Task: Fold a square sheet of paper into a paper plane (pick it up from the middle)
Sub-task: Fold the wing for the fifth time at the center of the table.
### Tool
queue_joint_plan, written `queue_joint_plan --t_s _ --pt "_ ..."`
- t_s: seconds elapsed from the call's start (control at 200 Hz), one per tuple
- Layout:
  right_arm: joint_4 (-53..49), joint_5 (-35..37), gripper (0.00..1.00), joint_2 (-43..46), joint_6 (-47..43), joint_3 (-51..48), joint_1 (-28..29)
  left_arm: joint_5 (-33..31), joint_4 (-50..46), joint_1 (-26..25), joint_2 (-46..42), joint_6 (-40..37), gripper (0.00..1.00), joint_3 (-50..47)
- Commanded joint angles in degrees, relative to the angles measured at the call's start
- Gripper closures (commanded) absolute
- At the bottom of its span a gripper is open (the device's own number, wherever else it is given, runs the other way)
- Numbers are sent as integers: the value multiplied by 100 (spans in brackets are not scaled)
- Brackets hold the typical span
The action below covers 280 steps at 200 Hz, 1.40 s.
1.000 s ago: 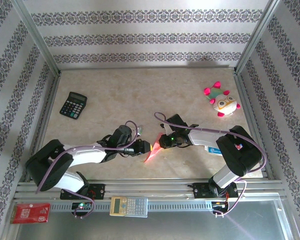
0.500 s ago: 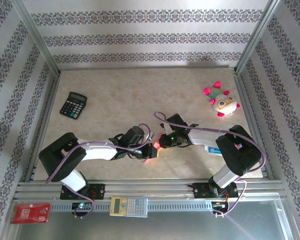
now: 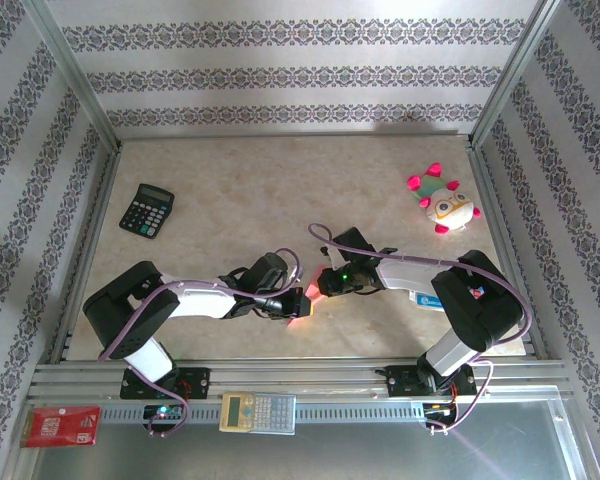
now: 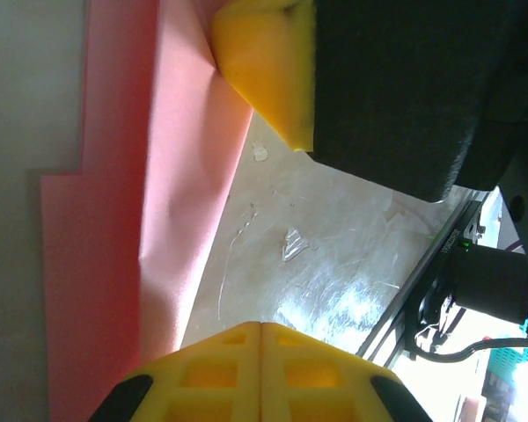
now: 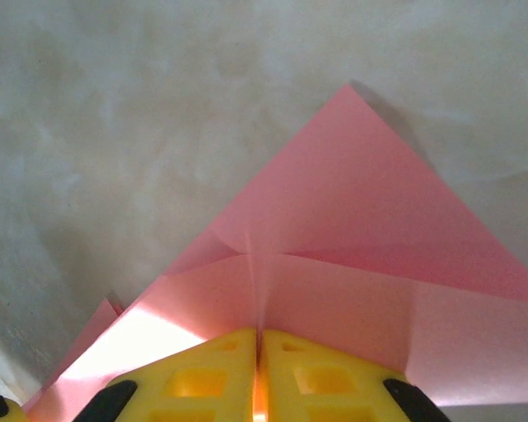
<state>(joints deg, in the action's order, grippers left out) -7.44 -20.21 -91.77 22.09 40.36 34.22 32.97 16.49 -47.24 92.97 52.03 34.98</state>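
Observation:
The square sheet of paper (image 3: 302, 311) is salmon-pink and lies near the table's front middle. It is folded to a point (image 5: 352, 220) with a centre crease. My right gripper (image 3: 323, 284) is shut on that crease (image 5: 258, 334), and the paper spreads out flat beyond its fingers. My left gripper (image 3: 298, 298) comes in from the left, beside the paper's near edge. Its yellow fingers (image 4: 211, 369) are pressed together with nothing between them. In the left wrist view the pink paper (image 4: 106, 246) lies to the left, and one right-gripper finger (image 4: 268, 61) rests on it at the top.
A black calculator (image 3: 146, 210) lies at the left, and a pink-and-white plush toy (image 3: 442, 205) at the back right. A beige calculator (image 3: 258, 411) and a red card (image 3: 60, 425) sit on the front rail. Patterned walls enclose the table.
My left arm has reached right to the paper and its gripper has closed. The paper's raised strip has dropped lower. The right arm has not moved.

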Motion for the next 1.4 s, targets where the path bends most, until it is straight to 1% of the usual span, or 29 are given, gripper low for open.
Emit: queue_joint_plan --t_s 0.0,0.29,1.049,1.244,1.394 --pt "-307 245 87 -228 -126 -54 -71 30 16 88 90 -35 92 -121" --pt "-319 253 87 -221 -128 -54 -69 66 69 169 161 -9 93 -175" --pt "-336 274 87 -241 -118 -43 -65 52 119 180 349 26 94 -356" --pt "-371 319 88 -254 -99 -33 -64 8 17 180 175 42 93 -455" --pt "-471 420 90 -358 -21 23 -73 36 50 180 150 94 93 -540"
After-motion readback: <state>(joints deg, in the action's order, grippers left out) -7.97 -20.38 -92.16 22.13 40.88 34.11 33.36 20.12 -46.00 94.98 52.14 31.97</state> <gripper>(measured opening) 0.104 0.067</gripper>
